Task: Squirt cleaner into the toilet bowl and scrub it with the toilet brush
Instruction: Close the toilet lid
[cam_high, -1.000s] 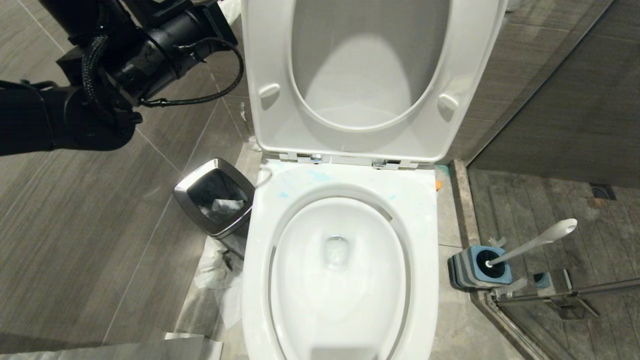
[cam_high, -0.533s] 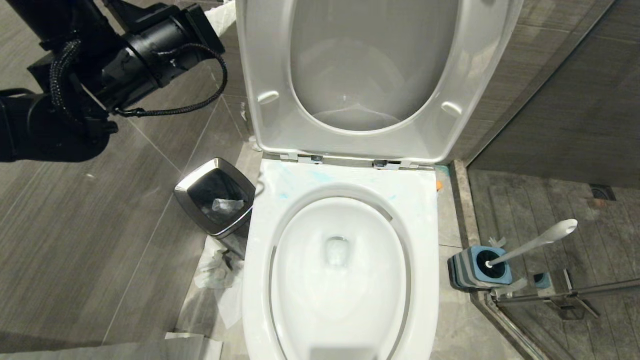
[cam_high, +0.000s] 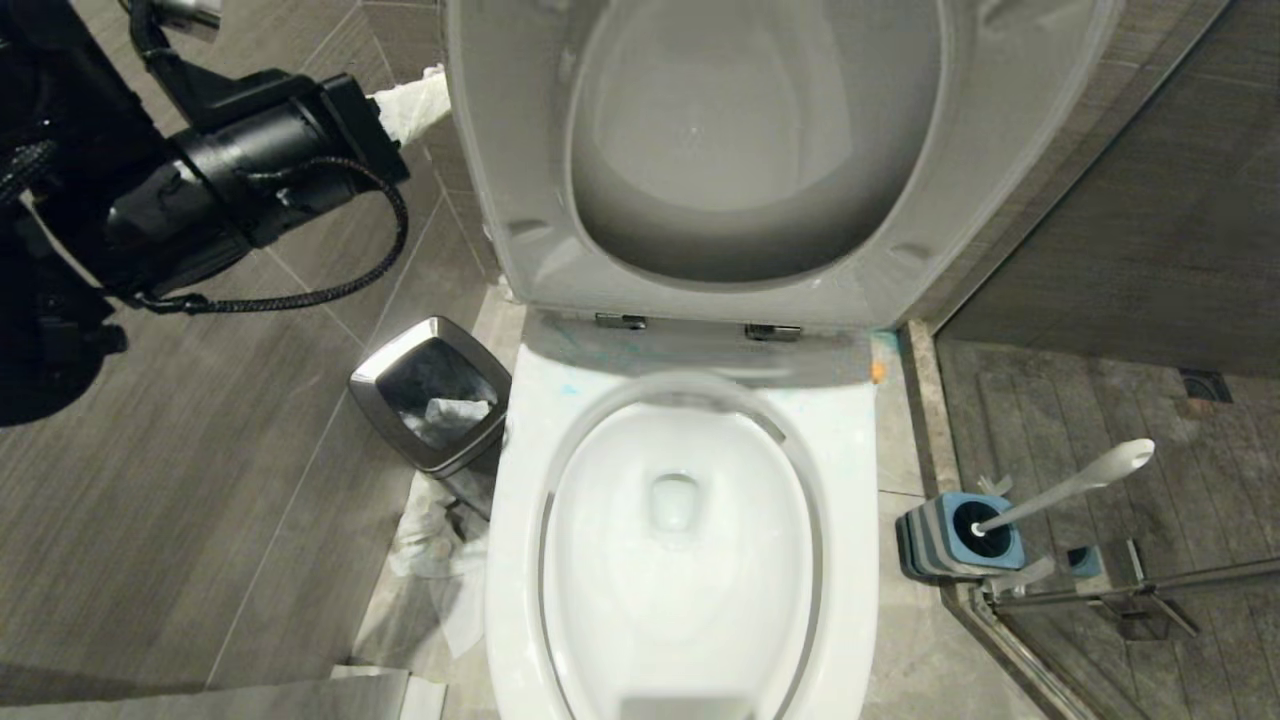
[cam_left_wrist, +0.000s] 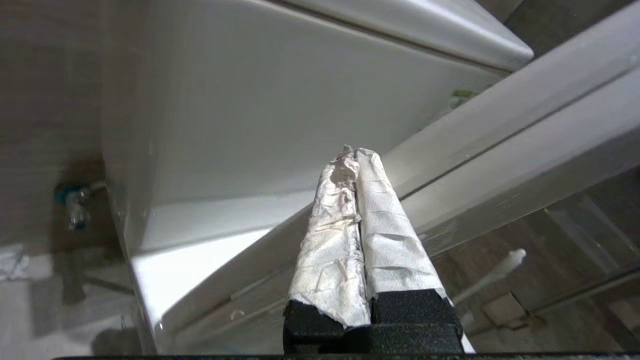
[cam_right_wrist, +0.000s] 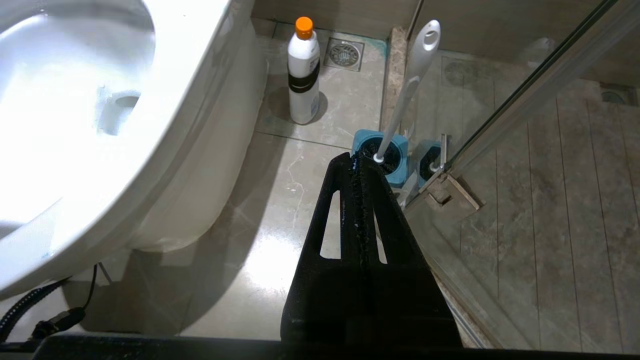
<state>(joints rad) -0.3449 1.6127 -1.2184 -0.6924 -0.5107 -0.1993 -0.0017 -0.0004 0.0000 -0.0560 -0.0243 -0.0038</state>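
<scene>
Toilet bowl (cam_high: 680, 560): centre of head view, white oval basin, open, water pooled at the drain. Faint turquoise smears on the rim (cam_high: 600, 385) near the hinges. Seat and lid (cam_high: 760, 150): raised, tilted forward over the rear of the rim, casting a shadow across it.

Cleaner bottle (cam_right_wrist: 304, 70): white with orange cap, upright on the floor beside the bowl's pedestal, near a floor drain (cam_right_wrist: 344, 54); seen in right wrist view only. In head view, only an orange speck at the rim's rear right corner.

Toilet brush (cam_high: 1080, 485): standing in its blue-and-grey holder (cam_high: 955, 535) on the floor to the right of the bowl, white handle leaning away from the bowl, bristle head seated inside the holder. Holder just beside the glass shower partition's metal bracket (cam_high: 1120, 590).

Left claw (cam_left_wrist: 352, 155): raised at upper left of head view, beside the edge of the raised lid, clenched, both fingers wrapped in white paper and pressed together, grasping nothing.

Right claw (cam_right_wrist: 357, 160): low beside the bowl, pointed toward the brush holder, clenched, black fingers together, grasping nothing, well apart from brush and bottle.

Chrome-rimmed square bin (cam_high: 430, 395): on the floor left of the bowl, crumpled paper inside. Loose tissue (cam_high: 430, 545) on the floor between bin and bowl.
</scene>
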